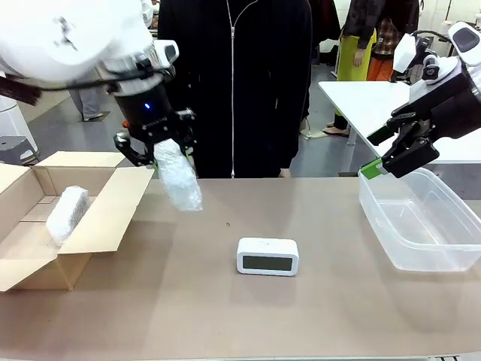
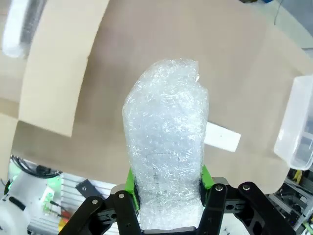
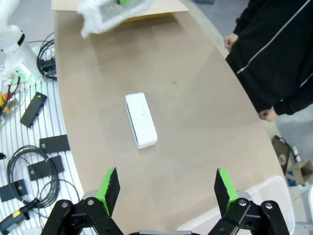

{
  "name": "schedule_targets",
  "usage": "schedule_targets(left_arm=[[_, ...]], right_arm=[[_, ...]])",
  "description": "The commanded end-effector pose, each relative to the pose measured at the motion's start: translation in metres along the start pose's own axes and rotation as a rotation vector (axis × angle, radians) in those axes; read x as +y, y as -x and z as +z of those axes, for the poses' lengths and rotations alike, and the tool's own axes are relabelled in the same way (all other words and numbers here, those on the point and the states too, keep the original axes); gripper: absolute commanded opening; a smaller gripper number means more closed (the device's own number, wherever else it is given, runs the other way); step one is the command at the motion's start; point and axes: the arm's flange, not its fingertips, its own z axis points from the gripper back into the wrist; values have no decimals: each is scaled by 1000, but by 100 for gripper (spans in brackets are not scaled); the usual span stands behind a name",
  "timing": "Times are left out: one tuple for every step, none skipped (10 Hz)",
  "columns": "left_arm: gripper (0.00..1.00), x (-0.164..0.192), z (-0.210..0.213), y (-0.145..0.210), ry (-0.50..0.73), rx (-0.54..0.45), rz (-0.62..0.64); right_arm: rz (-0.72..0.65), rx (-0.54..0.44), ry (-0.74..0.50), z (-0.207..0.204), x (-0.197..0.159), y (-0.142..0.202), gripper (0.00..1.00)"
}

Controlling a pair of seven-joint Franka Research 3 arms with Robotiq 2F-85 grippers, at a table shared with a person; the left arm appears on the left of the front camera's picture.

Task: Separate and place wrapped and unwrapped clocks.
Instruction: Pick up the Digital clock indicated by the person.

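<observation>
Swing over the open cardboard box (image 1: 113, 203), next to the wrapped clock (image 1: 68, 214) lying in it, and go low before letting go. Your left pincer (image 1: 159, 150) is clamped on the other wrapped clock (image 1: 179, 180), in the air by the box flap; your right pincer (image 3: 167, 186) hangs with its jaws apart.

Even bright light, soft shadows, blurred edges

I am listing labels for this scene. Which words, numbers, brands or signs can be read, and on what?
None can be read. The white clock has a dark, blank screen; the cardboard box, the clear tub, the lifted wrapped bundle and the wrapped bundle in the box show no print.
</observation>
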Motion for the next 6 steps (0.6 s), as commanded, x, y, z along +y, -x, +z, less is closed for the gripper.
schedule_targets(left_arm=[[39,0,7,-7,37,-13,-43],[39,-3,-3,-11,28,42,-67],[39,2,12,2,11,-9,-14],[39,2,12,2,11,-9,-14],[39,2,12,2,11,-9,-14],[39,2,12,2,11,-9,-14]], right_arm=[[-15,-17,-22,-2,0,0,100],[-15,-17,-22,-2,0,0,100],[-15,-17,-22,-2,0,0,100],[-15,-17,-22,-2,0,0,100],[-15,-17,-22,-2,0,0,100],[-15,-17,-22,-2,0,0,100]])
